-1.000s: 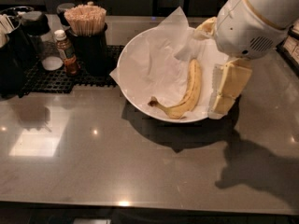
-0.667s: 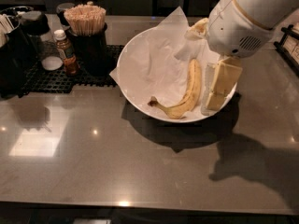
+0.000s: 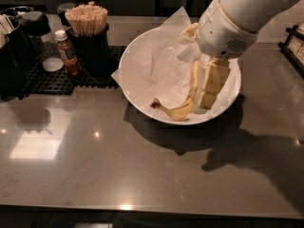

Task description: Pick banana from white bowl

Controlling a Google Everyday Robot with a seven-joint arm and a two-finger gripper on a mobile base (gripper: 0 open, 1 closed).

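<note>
The white bowl (image 3: 142, 106) stands at the back middle of the dark counter, lined with crinkled white paper (image 3: 156, 61) whose corners stick out over the rim. The banana (image 3: 186, 103), yellow with a dark stem tip pointing left, lies curved along the bowl's front right inside wall. My gripper (image 3: 207, 98), pale yellow under a large white wrist housing, hovers over the bowl's right side. It is still above the banana's upper part, not touching it. The banana rests in the bowl.
A black cup of wooden stirrers (image 3: 87, 23) and a small brown bottle with a white cap (image 3: 66, 51) stand on a black mat (image 3: 61, 77) at the back left. Dark containers (image 3: 14, 46) sit at the far left. A rack (image 3: 294, 46) is at the right edge.
My gripper has moved left and a little down above the bowl, closing in on the banana. The banana and the bowl have not moved.
</note>
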